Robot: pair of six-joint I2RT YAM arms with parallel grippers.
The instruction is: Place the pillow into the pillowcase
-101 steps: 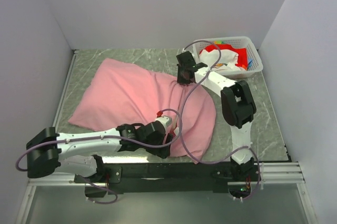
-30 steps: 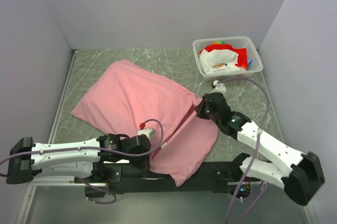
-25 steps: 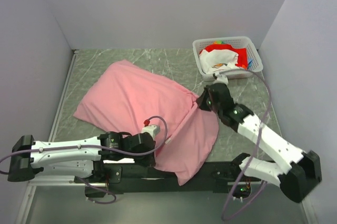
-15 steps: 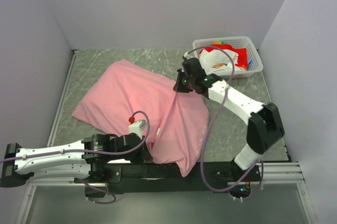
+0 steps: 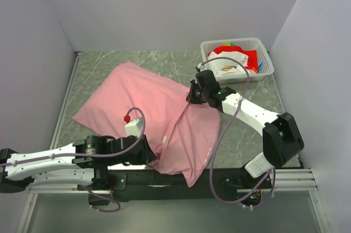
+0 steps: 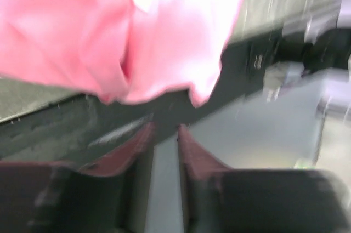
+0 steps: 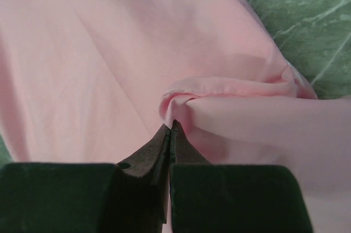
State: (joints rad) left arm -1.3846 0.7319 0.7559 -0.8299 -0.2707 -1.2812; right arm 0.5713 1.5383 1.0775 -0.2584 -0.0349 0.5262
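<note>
pillowcase point(image 7: 98, 52) fold pinched at right hand point(image 7: 171, 126), left hand point(image 6: 164, 129) seemingly clear

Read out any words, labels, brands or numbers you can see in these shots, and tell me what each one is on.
No text can be read in any view.
Cloth in the basket: a small dark and orange print, too small to read.
Pillowcase: plain pink, a small white label, too small to read.
</note>
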